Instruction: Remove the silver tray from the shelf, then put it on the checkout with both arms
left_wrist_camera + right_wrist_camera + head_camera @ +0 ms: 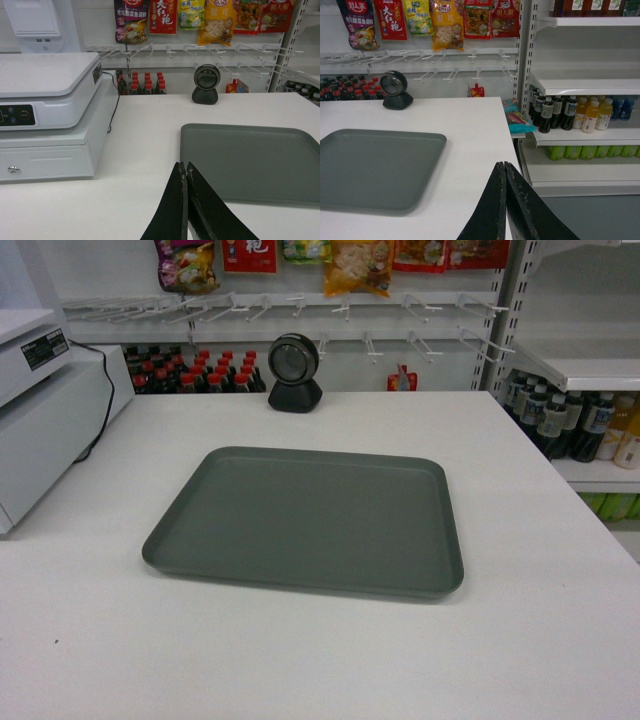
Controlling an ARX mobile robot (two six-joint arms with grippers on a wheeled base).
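Fingers pressed together on the left gripper (186, 200) and on the right gripper (506, 200), both empty, both back from the tray (310, 520). It lies flat mid-checkout (90, 640), scanner (294, 372) well behind. Job looks finished. Risk: an arm swinging forward could clip the rim and skid it.

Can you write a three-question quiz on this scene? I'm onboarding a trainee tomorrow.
1. True or false: the silver tray lies flat on the checkout.
2. Multiple choice: the black barcode scanner stands A) on the tray, B) beyond the tray's far edge, C) on the cash register.
3. How do the left claw and right claw stand?

Key: 1 true; 2 B; 3 both shut, holding nothing.
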